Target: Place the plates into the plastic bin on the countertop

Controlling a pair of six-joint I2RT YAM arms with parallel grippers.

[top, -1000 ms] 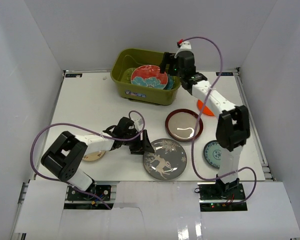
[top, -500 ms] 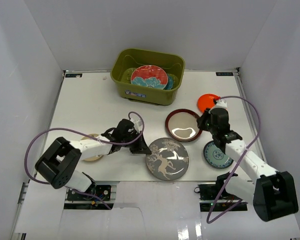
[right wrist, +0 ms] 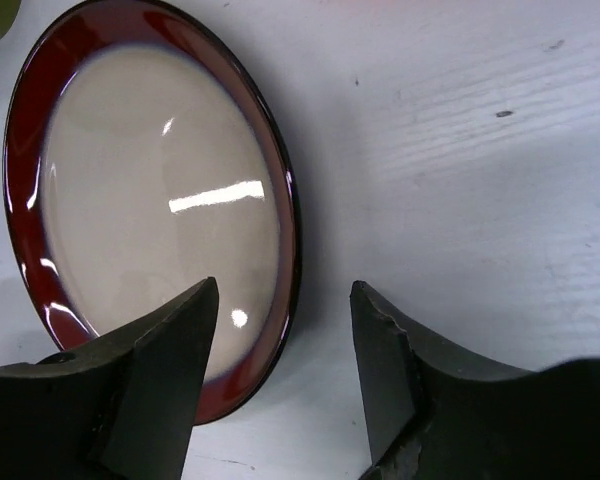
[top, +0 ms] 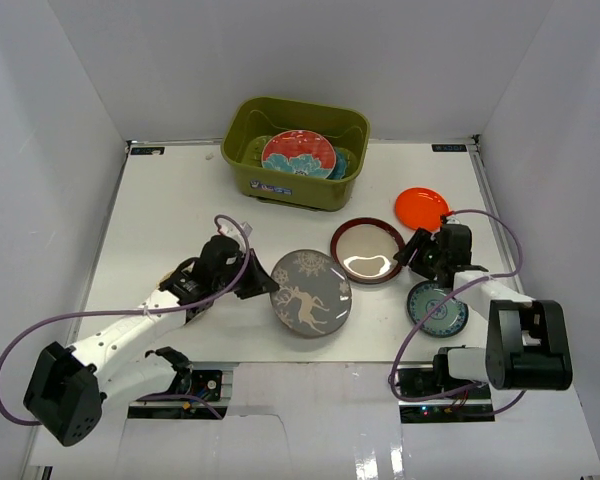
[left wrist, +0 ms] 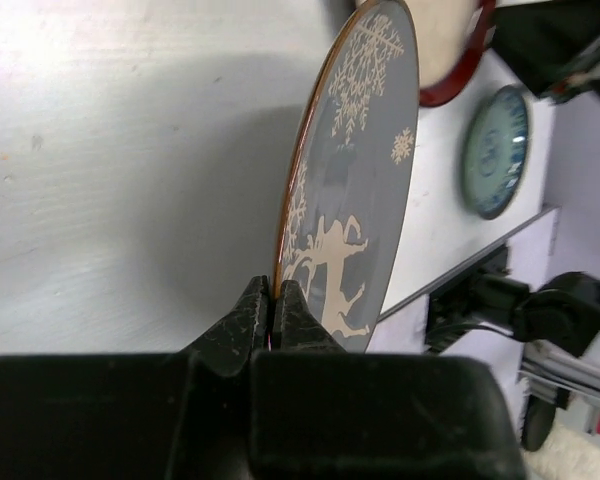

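Observation:
My left gripper [top: 264,286] is shut on the near-left rim of the grey plate with the white deer [top: 311,292], holding it tilted above the countertop [top: 180,210]. In the left wrist view the fingertips [left wrist: 252,312] pinch the plate [left wrist: 365,180] edge-on. My right gripper [top: 413,251] stands open, its jaws on either side of the right rim of the dark-red-rimmed plate [top: 368,250]; the right wrist view shows that rim [right wrist: 285,215] between the fingers [right wrist: 185,330]. The olive-green plastic bin [top: 295,187] holds the red plate with the teal flower [top: 298,153] on top of a teal plate [top: 339,166].
An orange plate [top: 421,208] lies behind the right gripper. A small blue-green patterned plate [top: 437,307] lies under the right forearm near the front edge. White walls close in the countertop on three sides. Purple cables loop off both arms.
The left gripper shut on the deer plate and lifted it up and to the left. The right arm swung from the bin down to the dark-red-rimmed plate, and its jaws now straddle the rim.

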